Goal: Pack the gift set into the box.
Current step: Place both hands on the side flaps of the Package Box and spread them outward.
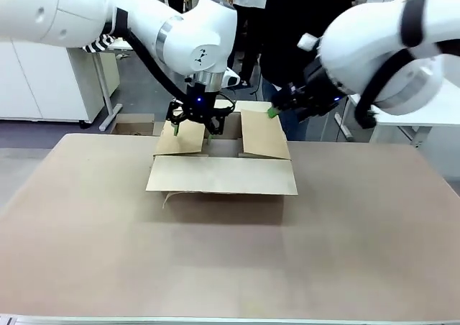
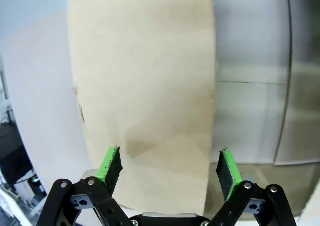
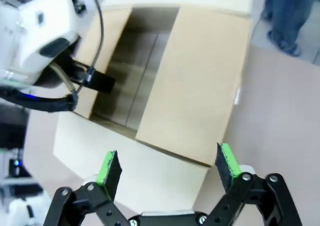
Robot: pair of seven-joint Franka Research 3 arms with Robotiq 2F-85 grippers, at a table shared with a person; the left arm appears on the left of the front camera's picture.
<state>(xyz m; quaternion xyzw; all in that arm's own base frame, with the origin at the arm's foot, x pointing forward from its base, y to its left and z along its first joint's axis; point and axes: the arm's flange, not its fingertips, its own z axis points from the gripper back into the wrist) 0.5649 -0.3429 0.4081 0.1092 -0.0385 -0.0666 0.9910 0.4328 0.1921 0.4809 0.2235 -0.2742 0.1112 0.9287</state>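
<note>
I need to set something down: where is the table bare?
Bare: the table in front of the box and either side of it. Crowded: the box top, with left gripper and right gripper at its flaps.

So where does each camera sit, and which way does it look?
Front: fixed between the arms, facing across the table at the box and person; both white arms, left fingers and right fingers show.
Left wrist: on the left arm, facing a cardboard flap close up; its open fingers show.
Right wrist: on the right arm, looking down into the box; its open fingers show.
Shared: front and right wrist both see box and left arm.
</note>
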